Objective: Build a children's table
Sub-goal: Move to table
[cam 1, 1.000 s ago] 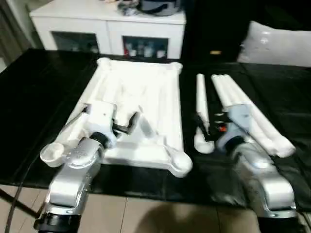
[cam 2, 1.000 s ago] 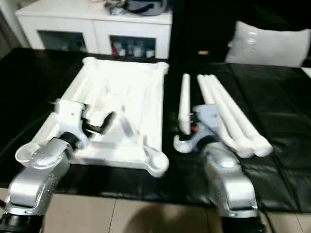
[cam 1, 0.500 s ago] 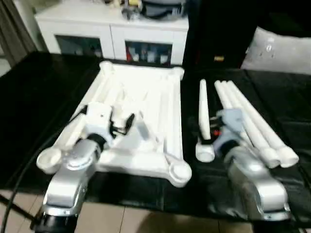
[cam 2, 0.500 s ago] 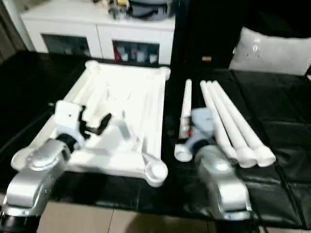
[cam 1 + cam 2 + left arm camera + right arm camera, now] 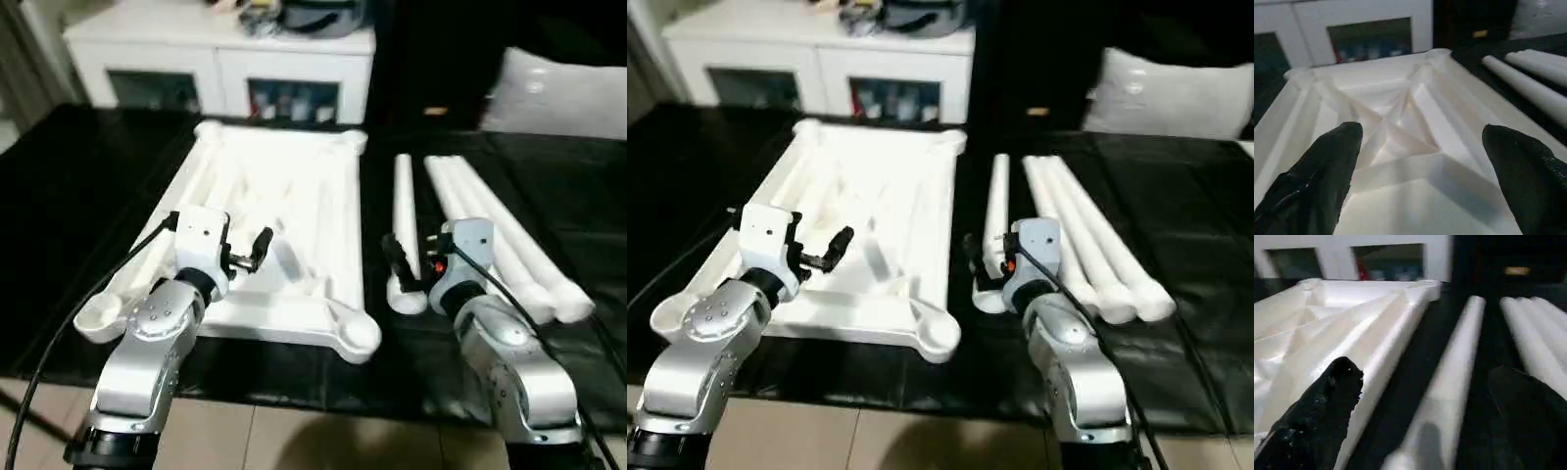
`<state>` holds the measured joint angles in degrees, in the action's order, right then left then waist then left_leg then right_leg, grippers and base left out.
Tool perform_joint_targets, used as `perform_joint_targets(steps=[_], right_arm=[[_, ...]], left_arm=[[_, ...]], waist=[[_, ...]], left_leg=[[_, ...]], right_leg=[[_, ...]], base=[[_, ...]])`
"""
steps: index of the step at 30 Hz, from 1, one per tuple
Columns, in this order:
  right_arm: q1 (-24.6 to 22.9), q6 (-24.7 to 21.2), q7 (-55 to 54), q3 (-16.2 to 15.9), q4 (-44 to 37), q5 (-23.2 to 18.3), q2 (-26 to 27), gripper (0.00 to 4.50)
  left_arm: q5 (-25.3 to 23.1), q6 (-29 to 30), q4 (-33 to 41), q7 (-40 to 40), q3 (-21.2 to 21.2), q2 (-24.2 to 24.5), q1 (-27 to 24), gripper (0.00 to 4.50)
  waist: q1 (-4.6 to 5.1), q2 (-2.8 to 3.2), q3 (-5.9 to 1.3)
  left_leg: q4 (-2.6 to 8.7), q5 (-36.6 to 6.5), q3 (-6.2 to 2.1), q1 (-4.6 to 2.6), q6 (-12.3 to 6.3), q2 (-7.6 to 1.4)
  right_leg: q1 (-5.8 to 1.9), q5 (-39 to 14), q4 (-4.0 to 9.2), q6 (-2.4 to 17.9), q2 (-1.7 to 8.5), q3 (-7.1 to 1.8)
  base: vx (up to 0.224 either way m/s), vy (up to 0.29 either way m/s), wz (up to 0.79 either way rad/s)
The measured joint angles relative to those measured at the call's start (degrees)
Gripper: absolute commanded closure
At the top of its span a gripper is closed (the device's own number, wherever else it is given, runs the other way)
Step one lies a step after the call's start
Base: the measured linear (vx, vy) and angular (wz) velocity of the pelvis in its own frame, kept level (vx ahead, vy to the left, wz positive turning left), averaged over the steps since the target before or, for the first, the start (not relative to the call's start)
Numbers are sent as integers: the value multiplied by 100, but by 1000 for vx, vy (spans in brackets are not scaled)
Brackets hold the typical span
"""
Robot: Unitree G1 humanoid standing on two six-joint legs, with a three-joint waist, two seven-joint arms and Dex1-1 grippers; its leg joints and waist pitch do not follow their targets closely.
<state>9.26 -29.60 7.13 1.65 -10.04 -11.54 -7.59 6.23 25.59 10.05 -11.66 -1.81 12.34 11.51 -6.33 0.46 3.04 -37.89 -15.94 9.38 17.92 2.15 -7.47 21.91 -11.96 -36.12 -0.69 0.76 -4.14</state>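
My fingers (image 5: 1317,183) on the left side were spread wide apart, and they held nothing. My left gripper (image 5: 1420,176) hung over the near part of the table top (image 5: 284,211), with one black finger on each side and the white ribs showing in the gap between them.

My right gripper (image 5: 1425,421) was open wide too, and it held nothing. One black finger was on each side of a single leg (image 5: 1449,382). I could not tell if the fingers touched that leg.

The table top lay upside down on the black mat (image 5: 88,186). Its ribbed underside faced up, and the ribs crossed in the middle. It had a round socket at each corner. One near socket (image 5: 358,336) sat by my right side and another near socket (image 5: 98,315) sat by my left arm.

The single leg (image 5: 404,220) lay flat on the mat just beside the table top, on its right. It pointed away from me, with its fat end near me. Three more legs (image 5: 500,235) lay side by side in a bunch, further right, close to the single one.

Behind the mat stood a white cabinet (image 5: 225,59) with glass doors. A grey cushion (image 5: 558,93) sat at the far right.
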Motion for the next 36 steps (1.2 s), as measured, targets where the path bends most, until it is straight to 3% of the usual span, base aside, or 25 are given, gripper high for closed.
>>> perform_joint_targets(steps=[1, 2, 4, 5, 6, 7, 8, 9, 11, 13, 14, 18, 21, 25, 32, 36], right_arm=[[0, 9, 13, 65, -1, -11, -8, 0], [-4, 30, 51, 118, -2, -29, -8, 0], [-22, 64, 131, 150, -40, -158, 54, 0], [-26, 102, 213, 97, -103, -257, 141, 0], [-27, 125, 266, 74, -129, -316, 172, 0], [-36, 140, 316, 73, -129, -363, 165, 0], [-29, 164, 340, 67, -129, -362, 121, 0], [-12, 183, 347, 45, -129, -359, 90, 0], [-13, 211, 448, -10, -128, -311, -42, 0], [-52, 215, 458, 18, -98, -224, -97, 0], [-68, 224, 447, 59, -96, -222, -82, 0], [-15, 162, 368, 121, -100, -241, -51, 0], [17, -130, 280, 115, -97, -226, -160, 0], [23, -135, 408, 88, -79, -235, -228, 0], [180, -481, 762, 22, -80, -519, -269, 0], [213, -182, 1369, -190, -27, -415, -925, 0]], left_arm=[[-32, -28, -1, -1, -41, 0, 14, 8], [-53, -98, -5, 0, -55, 20, 14, 8], [-137, -142, -12, 7, -33, 97, 13, 8], [-157, -143, -35, 13, -20, 128, 14, 8], [-155, -142, -38, 12, -23, 126, 24, 8], [-150, -143, -38, 12, -20, 114, 41, 8], [-135, -143, -31, 14, 0, 50, 55, 8], [-130, -142, -33, 15, 25, 27, 56, 8], [-108, -103, -44, -5, 52, 32, 65, 8], [-75, -39, -52, -71, 11, 50, 67, 8], [-55, -3, -54, -115, -23, 60, 67, 8], [-19, 65, -53, -187, -37, 69, 56, 8], [-15, 71, -53, -276, -51, 132, 45, 8], [-27, 31, -55, -523, -141, 319, 48, 8], [-28, -129, -263, -1595, -606, 949, 188, 8], [-36, -363, -417, -2378, -977, 1355, 379, 8]], waist=[[-48, 21, 7], [-35, 58, -8], [122, 20, -33], [185, 65, -27], [270, 80, -41], [336, 104, -50], [392, 92, -87], [414, 63, -116], [424, 7, -152], [377, -3, -145], [346, -12, -140], [282, 6, -125], [276, 20, -113], [283, 9, -107], [286, 6, -104], [248, 13, -99]], left_leg=[[-51, -31, -125, 4, -42, 38], [-78, -92, -180, 7, 60, 82], [-25, -83, -12, -6, -6, 89], [-30, -96, 75, 34, -40, 45], [-35, -78, 43, 88, -89, 43], [-26, -50, -4, 133, -113, 40], [-23, -22, -8, 190, -128, 6], [-23, 18, -17, 251, -152, -5], [-40, 72, -35, 384, -195, -49], [24, 129, -48, 442, -192, -51], [104, 194, -53, 413, -127, -53], [216, 270, -51, 321, 10, -85], [233, 285, -52, 311, 35, -91], [232, 295, -52, 318, 47, -91], [236, 297, -47, 326, 35, -91], [236, 291, -40, 326, 25, -91]], right_leg=[[5, 26, 5, -42, -76, -142], [13, 53, 30, -86, -148, -321], [140, 3, 96, -19, -127, -312], [199, -81, 60, 90, 8, -112], [180, -93, -18, 129, 129, 127], [171, -65, -34, 177, 191, 276], [105, 4, -48, 291, 254, 458], [56, -53, -23, 269, 261, 529], [104, -13, 23, 209, 270, 634], [155, 19, 19, 102, 267, 634], [153, 26, 20, 104, 265, 646], [130, 21, 28, 96, 246, 680], [120, 22, 27, 98, 245, 685], [111, 31, 29, 103, 246, 681], [123, 48, 41, 137, 246, 681], [116, 47, 52, 139, 251, 681]], base=[[-42, 157, -69], [-42, 157, -69], [-68, 156, -44], [-72, 158, -39], [-64, 140, -20], [-23, 65, 7], [-23, 65, 7], [0, 0, 0], [-29, -71, 5], [-53, -97, 5], [-58, -108, 2], [-47, -82, 6], [0, 0, 0], [0, 0, 0], [0, 0, 0], [0, 0, 0]])
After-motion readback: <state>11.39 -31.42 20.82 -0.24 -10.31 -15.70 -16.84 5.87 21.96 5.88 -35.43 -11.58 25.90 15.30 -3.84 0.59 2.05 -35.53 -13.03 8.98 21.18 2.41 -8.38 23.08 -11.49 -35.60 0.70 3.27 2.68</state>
